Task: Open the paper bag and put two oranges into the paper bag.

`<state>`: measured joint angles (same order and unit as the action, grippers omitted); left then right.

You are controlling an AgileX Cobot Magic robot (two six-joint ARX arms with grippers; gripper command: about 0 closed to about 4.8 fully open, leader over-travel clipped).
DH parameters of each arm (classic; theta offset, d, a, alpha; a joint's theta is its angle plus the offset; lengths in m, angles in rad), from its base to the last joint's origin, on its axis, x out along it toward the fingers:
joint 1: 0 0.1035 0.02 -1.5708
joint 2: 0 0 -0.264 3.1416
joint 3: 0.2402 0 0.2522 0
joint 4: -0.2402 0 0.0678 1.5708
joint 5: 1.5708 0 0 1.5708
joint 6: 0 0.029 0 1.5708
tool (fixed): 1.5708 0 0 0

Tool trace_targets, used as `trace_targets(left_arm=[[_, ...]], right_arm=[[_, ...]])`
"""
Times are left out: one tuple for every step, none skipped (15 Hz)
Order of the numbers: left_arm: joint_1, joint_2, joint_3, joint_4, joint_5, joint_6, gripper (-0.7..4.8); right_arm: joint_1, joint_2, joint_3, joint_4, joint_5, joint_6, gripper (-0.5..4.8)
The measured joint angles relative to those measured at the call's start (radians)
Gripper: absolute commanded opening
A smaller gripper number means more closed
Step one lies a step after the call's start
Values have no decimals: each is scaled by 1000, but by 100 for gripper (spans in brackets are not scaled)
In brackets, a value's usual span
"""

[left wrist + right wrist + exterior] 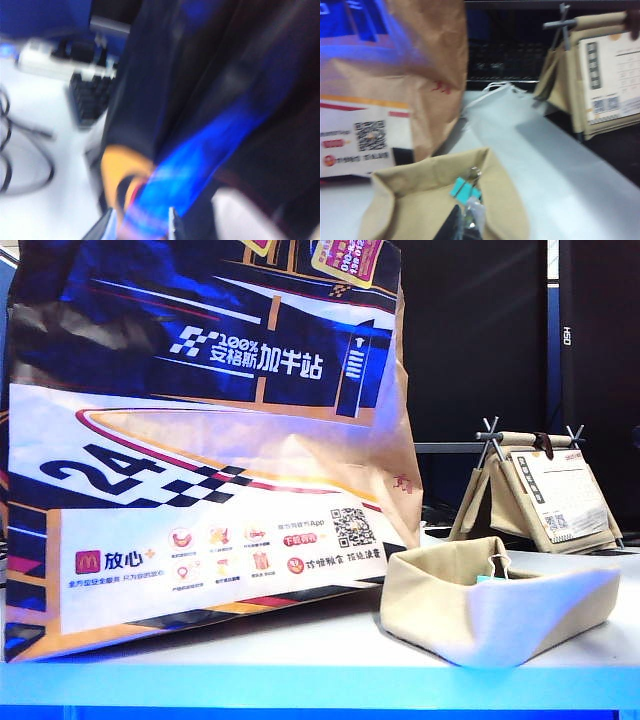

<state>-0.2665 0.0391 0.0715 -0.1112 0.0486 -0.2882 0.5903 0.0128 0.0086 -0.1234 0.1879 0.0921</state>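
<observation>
The bag (210, 440) stands upright on the tabletop (320, 665), filling the left of the exterior view, with the beige tray (500, 595) just beside its lower corner. No oranges show in any view; they may already be inside the bag, but that cannot be seen. Neither arm appears in the exterior view.

The left pincer (142, 225) sits hard against blurred dark and blue folds that look like the bag; whether it grips paper or is released cannot be told. The right pincer (462, 222) is clenched with nothing in it, hanging over the tray, the bag beyond and to one side.

Risks: if the left pincer has caught the bag wall, pulling away could tip or drag the tall bag. The right pincer could snag the tray's clip (466, 190) directly ahead of it.
</observation>
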Motion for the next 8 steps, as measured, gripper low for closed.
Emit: trace_targets(left_arm=[[0,0,-5,-40,-3,0,143],[0,0,-6,-64,-3,0,143],[0,0,-6,-76,-3,0,143],[0,0,-6,-83,-3,0,143],[0,0,-6,-85,-3,0,143],[0,0,-6,-85,-3,0,143],[0,0,-6,-85,-3,0,143],[0,0,-6,-86,-3,0,143]], right_arm=[[0,0,0,-11,-7,6,-5],[-3,0,0,-6,-7,8,-5],[-5,0,0,-1,-6,8,-5],[-5,0,0,3,-6,9,-5],[-5,0,0,3,-6,9,-5],[-5,0,0,3,-6,9,-5],[-5,0,0,3,-6,9,-5],[-5,-11,0,-1,-6,9,-6]])
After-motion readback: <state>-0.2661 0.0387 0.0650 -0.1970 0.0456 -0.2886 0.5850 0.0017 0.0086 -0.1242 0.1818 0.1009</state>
